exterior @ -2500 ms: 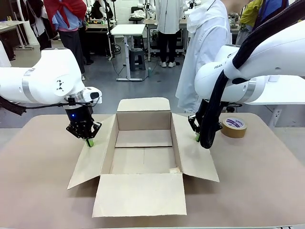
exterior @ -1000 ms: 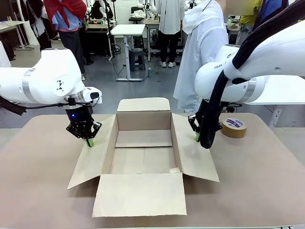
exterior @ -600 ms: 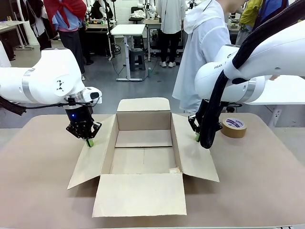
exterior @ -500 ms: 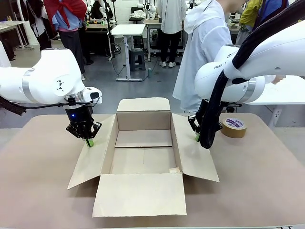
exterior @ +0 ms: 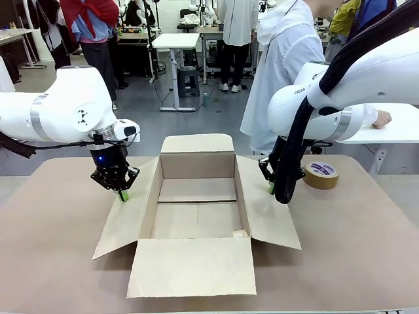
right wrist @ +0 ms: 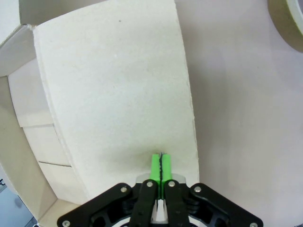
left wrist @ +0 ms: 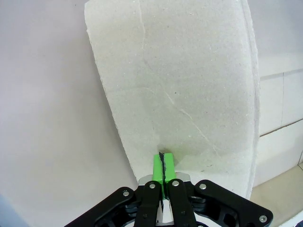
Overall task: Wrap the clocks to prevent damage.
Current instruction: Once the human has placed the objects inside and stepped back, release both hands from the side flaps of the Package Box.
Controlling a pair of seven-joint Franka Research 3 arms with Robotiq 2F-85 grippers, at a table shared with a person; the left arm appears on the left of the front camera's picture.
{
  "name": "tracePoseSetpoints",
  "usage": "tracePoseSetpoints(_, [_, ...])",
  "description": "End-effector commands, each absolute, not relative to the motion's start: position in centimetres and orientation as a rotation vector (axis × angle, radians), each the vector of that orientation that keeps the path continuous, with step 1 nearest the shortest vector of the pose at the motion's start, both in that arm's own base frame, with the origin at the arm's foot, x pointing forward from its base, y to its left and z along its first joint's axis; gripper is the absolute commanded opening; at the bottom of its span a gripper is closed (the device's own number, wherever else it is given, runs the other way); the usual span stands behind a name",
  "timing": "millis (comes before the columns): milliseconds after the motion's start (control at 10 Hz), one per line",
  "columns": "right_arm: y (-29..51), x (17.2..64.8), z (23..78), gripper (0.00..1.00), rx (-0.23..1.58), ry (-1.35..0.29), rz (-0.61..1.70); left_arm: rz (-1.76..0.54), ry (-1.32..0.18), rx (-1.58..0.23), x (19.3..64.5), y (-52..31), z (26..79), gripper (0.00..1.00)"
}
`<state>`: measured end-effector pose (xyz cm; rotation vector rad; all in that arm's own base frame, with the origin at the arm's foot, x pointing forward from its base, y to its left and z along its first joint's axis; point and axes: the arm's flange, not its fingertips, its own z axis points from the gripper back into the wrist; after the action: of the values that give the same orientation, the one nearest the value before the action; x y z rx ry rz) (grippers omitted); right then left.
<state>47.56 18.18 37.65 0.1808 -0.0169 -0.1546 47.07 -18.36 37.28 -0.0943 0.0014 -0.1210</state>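
Cardboard takes centre stage: an open brown box (exterior: 196,165) sits between the two grippers, all four flaps splayed out, its inside bare as far as the front view shows; where the clocks are, I cannot tell. Just inward of the left gripper (exterior: 122,195) lies the box's left flap (exterior: 127,219), and that gripper is clenched tight, green pads (left wrist: 157,165) pressed flat together with nothing between them, the tip planted down near the flap's outer edge and looking to touch it. Over on the other side, same story: the right gripper (exterior: 271,188) is clamped closed on nothing, pads (right wrist: 155,166) meeting in a thin seam, its tip down on the right flap (exterior: 265,212) close to the outer edge. Just outward of the right gripper, a brown tape roll (exterior: 322,174) lies flat on the tan table (exterior: 52,248), apart from the flap. Beyond that gripper, a person in a white coat (exterior: 281,65) leans away, one hand (exterior: 382,118) resting on a white table behind.
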Motion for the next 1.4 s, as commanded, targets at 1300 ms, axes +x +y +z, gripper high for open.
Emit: tracePoseSetpoints(1300, [18.28,47.50,37.53,0.00,0.155,-0.019,-0.168,-0.125,0.005,-0.088,47.04,-18.31,37.49,0.00])
